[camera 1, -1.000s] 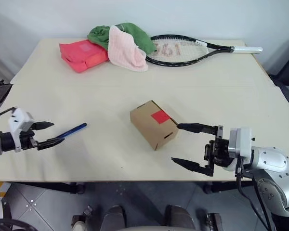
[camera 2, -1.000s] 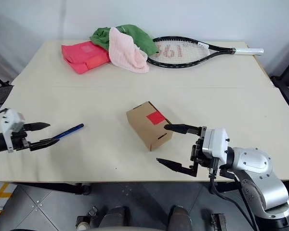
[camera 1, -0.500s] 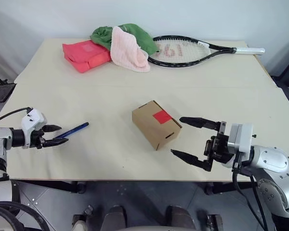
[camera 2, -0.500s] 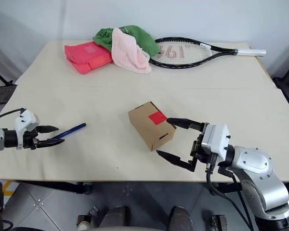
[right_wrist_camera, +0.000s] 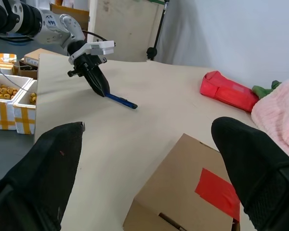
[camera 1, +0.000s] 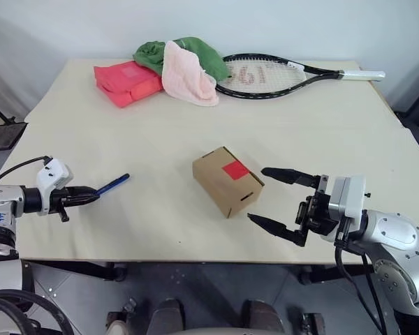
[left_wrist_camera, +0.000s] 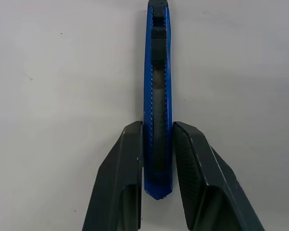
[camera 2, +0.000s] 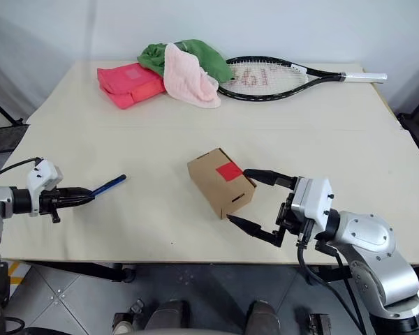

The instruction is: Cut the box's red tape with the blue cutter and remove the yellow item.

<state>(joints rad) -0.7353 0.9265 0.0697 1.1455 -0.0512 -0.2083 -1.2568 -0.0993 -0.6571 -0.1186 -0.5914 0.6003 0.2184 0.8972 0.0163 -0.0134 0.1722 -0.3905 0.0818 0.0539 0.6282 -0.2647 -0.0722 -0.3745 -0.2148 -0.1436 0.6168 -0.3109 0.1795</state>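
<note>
Cutter tail between fingers of left pincer, clenched on it.

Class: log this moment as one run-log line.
left gripper: jaws clamping blue cutter | right gripper: open beside box | red tape: uncut

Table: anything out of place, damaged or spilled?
Nothing stands out. The box sits closed, skewed to the table edges, its red tape unbroken. The blue cutter lies flat between the left gripper's fingers. Cloths are heaped at the back.
</note>
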